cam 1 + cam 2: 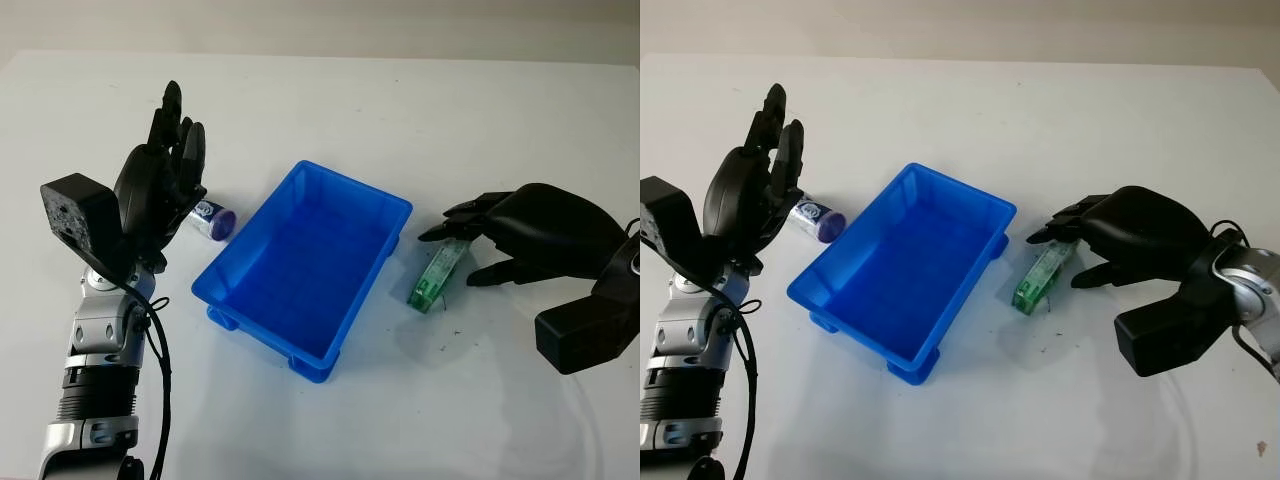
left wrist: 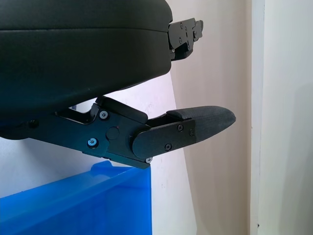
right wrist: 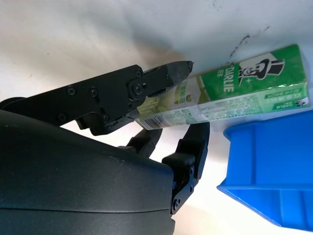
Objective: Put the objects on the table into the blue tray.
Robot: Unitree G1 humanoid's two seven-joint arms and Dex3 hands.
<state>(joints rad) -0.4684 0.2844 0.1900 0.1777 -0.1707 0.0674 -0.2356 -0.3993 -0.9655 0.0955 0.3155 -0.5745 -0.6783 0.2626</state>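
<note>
Two objects lie on the bench [image 1: 330,90] from our head view, the green toothpaste box [image 1: 436,277] right of the empty blue tray [image 1: 300,265], under our right robot hand [image 1: 470,235], and a small bottle [image 1: 213,219] left of it beside our raised, released left robot hand [image 1: 170,160]; the right wrist view shows fingers [image 3: 168,72] bracketing the box end though not plainly clamped, so we should, in our judgement, close squarely before lifting over the rim.

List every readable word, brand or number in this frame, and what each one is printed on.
"DARLIE": on the green toothpaste box, at the right hand beside the blue tray.
Top-hatted man logo beside it; the smaller print on the box is too small to read.
Small bottle by the left hand: round label mark, unreadable.
</note>
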